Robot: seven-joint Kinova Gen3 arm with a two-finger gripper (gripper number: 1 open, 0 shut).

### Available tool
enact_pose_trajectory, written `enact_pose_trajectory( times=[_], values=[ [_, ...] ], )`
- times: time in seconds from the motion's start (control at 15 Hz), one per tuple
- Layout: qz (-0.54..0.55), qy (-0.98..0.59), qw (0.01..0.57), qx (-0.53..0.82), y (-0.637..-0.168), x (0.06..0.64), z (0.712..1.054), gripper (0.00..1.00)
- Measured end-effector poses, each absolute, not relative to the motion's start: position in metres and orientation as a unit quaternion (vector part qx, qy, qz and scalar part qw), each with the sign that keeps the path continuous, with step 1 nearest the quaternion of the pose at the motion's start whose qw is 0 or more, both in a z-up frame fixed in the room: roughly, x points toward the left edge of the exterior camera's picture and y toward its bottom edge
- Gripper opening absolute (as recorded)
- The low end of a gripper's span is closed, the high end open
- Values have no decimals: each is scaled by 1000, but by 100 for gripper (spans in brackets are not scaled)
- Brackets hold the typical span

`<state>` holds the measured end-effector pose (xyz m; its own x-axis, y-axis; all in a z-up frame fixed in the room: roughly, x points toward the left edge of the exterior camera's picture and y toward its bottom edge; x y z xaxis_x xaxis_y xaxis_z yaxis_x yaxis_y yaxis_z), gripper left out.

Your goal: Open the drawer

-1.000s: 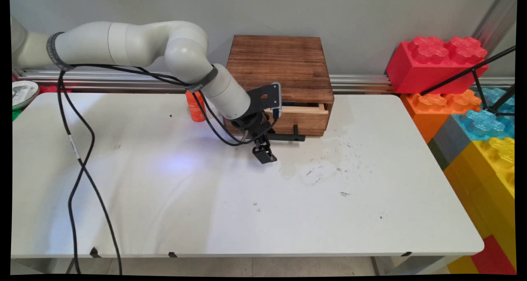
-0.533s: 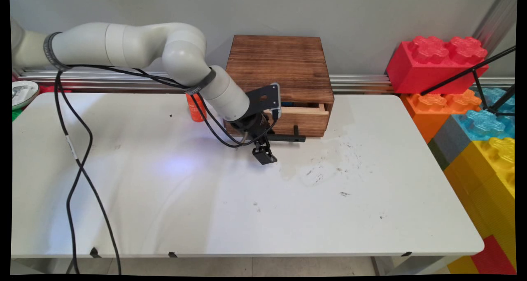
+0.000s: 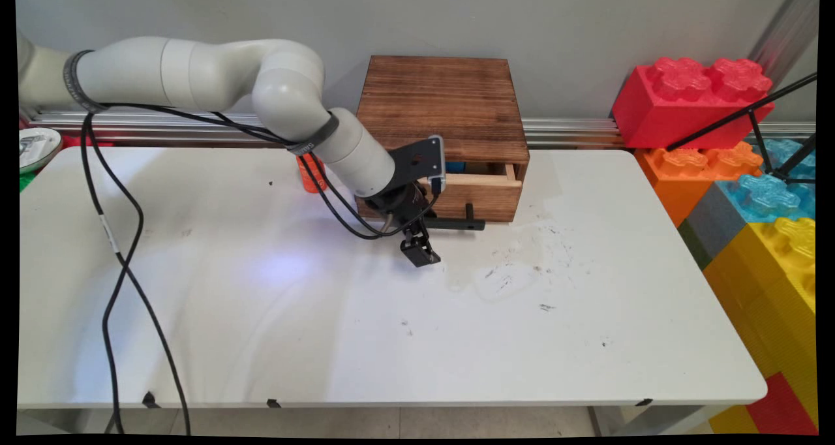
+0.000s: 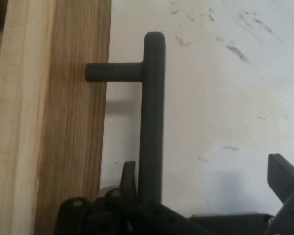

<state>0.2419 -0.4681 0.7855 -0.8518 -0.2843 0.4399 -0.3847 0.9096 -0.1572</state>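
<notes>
A dark wooden box (image 3: pixel 442 102) stands at the back of the white table (image 3: pixel 326 314). Its drawer (image 3: pixel 486 196) is pulled out a little, and something blue (image 3: pixel 455 167) shows inside. The black bar handle (image 3: pixel 460 224) sticks out from the drawer front. My gripper (image 3: pixel 417 239) is open at the handle's left end. In the hand view the handle (image 4: pixel 153 112) runs upright beside the drawer front (image 4: pixel 63 117). One finger (image 4: pixel 128 175) sits in the gap between handle and wood, touching the bar. The other finger (image 4: pixel 283 172) stands far off over the table, so the gripper (image 4: pixel 205 170) straddles the handle.
An orange bottle (image 3: pixel 305 177) stands behind the arm, left of the box. Big toy bricks (image 3: pixel 691 99) are stacked along the table's right side, with a black tripod leg (image 3: pixel 750 115) across them. A white plate (image 3: pixel 36 146) lies at the far left edge. Black cables (image 3: pixel 121 256) hang over the table's left part.
The gripper has moved a little toward the table's near side, and the drawer with its handle has slid out slightly with it.
</notes>
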Motion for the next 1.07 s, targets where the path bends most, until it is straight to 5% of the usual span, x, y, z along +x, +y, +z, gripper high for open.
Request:
enact_pose_trajectory(
  times=[1.07],
  values=[
    [121, -953, 216, 172, -448, 244, 776, 100]
  ],
)
